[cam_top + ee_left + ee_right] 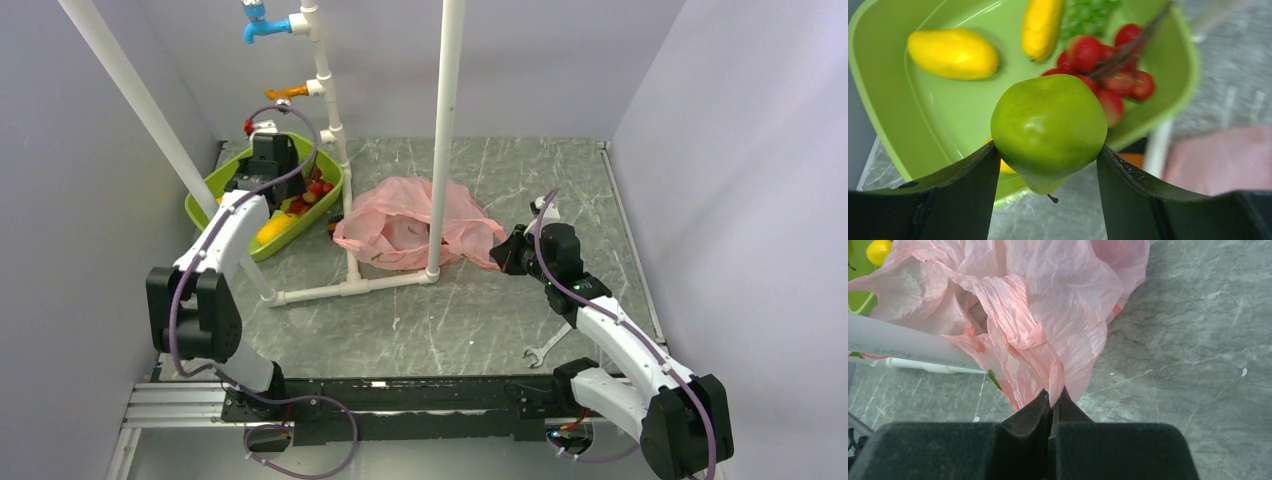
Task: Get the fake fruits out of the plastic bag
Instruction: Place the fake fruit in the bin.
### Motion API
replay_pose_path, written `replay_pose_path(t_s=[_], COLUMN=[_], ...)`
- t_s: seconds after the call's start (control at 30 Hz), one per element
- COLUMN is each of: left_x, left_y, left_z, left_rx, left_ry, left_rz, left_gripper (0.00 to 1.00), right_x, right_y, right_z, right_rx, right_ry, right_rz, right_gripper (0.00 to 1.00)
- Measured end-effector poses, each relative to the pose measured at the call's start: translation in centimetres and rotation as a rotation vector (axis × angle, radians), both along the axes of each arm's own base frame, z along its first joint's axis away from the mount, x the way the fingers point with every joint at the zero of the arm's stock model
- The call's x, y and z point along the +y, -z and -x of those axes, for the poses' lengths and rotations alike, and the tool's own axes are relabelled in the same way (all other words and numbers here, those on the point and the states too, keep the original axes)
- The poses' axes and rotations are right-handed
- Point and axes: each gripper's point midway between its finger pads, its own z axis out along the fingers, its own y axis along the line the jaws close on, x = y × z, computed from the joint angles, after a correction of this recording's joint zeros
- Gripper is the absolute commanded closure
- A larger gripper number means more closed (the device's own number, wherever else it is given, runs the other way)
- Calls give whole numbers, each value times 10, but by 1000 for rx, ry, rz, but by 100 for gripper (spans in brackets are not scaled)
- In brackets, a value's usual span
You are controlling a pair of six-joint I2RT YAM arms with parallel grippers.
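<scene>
Crumpled plastic bag point(400, 222), fake fruits point(953, 54) in tray point(948, 117)

I count one pink plastic bag point(410, 225) on the tabletop point(480, 320) and one green tray point(878, 100). In the tray are at least three yellow pieces, among them one plump oval mango point(953, 53) and one slimmer long piece point(1040, 25). There is one bunch of green grapes point(1088, 12), blurred. The small red fruits point(1085, 50) crowd together, seven at least, too bunched for an exact number. There is one green pear point(1048, 125) and one wrench point(545, 345). Two arms, so two hands: the left hand point(1048, 155) and the right hand point(1052, 400).
</scene>
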Motion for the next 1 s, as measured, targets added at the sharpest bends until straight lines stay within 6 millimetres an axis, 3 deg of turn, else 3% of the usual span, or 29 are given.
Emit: replay_pose_path(t_s=[0.17,0.27,0.47,0.63,0.83,0.9,1.0], left_x=[52,60,71,93,125,131,135], left_y=[42,55,52,55,81,86,92], left_z=[-16,-28,-65,-88,-98,-102,-104], left_rx=[80,98,66,62,128,149,172], left_ry=[-175,-205,-241,-280,-305,-307,-311], left_rz=[41,30,-22,-88,-130,-139,-144], left_gripper=[100,100,99,93,82,73,69], right_x=[1,2,5,5,4,3,3], right_y=[-3,-6,-8,-3,-3,-3,-3], right_z=[-2,-4,-6,-4,0,0,0], right_rx=[-15,-33,-51,-48,-56,-58,-56], right_ry=[0,-3,-14,-17,-17,-16,-15], right_rz=[-7,-17,-28,-28,-31,-31,-31], right_gripper=[100,100,100,100,100,100,100])
